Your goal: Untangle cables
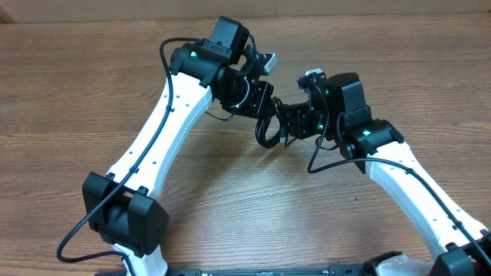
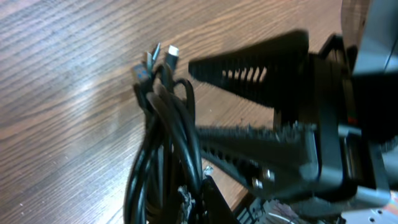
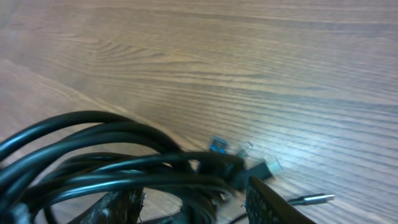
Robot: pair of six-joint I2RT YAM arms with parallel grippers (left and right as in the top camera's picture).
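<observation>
Left gripper [image 1: 264,102]: the cables [image 1: 266,136] hang as a small black loop just below its tip. In the left wrist view the bundle [image 2: 165,143] runs down into the bottom edge, where only a sliver of that gripper's own finger shows. Can't tell whether it is clamped on the bundle or loose.

Plug ends [image 2: 155,59] stick out of the top of the bundle, fanned slightly, over bare table [image 1: 77,92].

Right gripper [image 1: 282,123]: it meets the loop from the other side, close to the left gripper. In the left wrist view its jaws stand spread [image 2: 194,98], with wood visible between the ribbed fingers [image 2: 249,68]. The bundle crosses right at their tips. In the right wrist view the cords [image 3: 112,168] sweep in from the left across the gap between its fingers [image 3: 273,202], which sit apart at the bottom edge. The plugs [image 3: 270,167] lie just beyond. It is not pinching anything.

Pose: the left arm [image 1: 165,123] rises from the lower-left base, reaches far forward, then folds at the wrist so the gripper points back down and right. The right arm [image 1: 414,176] comes up from the lower right, with its wrist turned so the gripper points left at the loop. Both tips converge near table centre.
</observation>
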